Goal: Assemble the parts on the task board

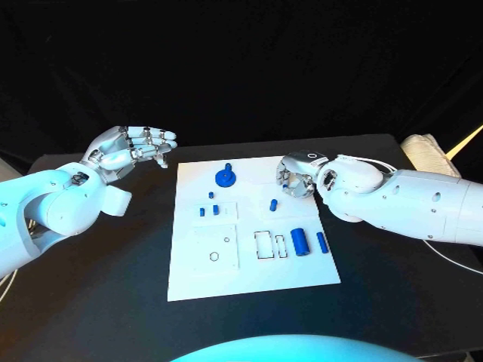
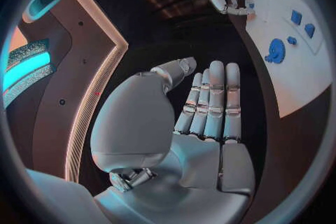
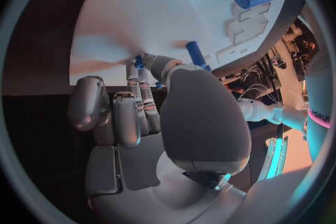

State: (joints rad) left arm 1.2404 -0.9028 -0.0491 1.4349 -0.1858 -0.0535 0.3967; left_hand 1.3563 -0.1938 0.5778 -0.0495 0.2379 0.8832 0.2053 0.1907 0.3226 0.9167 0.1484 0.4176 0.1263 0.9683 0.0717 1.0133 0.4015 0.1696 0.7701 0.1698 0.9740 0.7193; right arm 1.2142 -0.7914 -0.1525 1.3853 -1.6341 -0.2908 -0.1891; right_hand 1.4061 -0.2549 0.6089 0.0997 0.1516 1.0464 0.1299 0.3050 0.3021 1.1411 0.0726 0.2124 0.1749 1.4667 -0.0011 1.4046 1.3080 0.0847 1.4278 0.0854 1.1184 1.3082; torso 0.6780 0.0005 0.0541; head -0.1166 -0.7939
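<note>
Near edge of board: the task board [image 1: 253, 264], a white plate, is lying in the middle of the black tabletop [image 1: 394, 302], its nearest stretch bare apart from a small oval outline.
Board, middle band: a fat blue cylinder [image 1: 300, 240] and a thinner blue pin [image 1: 321, 241] are lying side by side near the board's right edge, beside rectangular outlines that probably mark seats for parts.
Small parts: a short blue peg [image 1: 273, 204] and a few smaller blue pieces [image 1: 211, 205] are sitting further up the board, apart from one another, seemingly laid out for picking.
Right hand: the right hand [image 1: 298, 175] is hovering over the board's upper right edge, near the short peg; in the right wrist view its fingers [image 3: 129, 106] are curling in, and whether they are pinching something small and blue cannot be told.
Left hand: the left hand [image 1: 133, 147] is waiting off the board, above the tabletop to its left, fingers [image 2: 213, 101] straight and holding nothing, likely kept clear as a spare.
Far end: a blue round knobbed piece [image 1: 226, 177] is standing near the board's far edge.
Hard to make out: the right forearm is covering part of the board's right edge; the smallest pieces are too tiny to identify.
Task standing: most parts are lying loose, so assembly looks barely begun.
</note>
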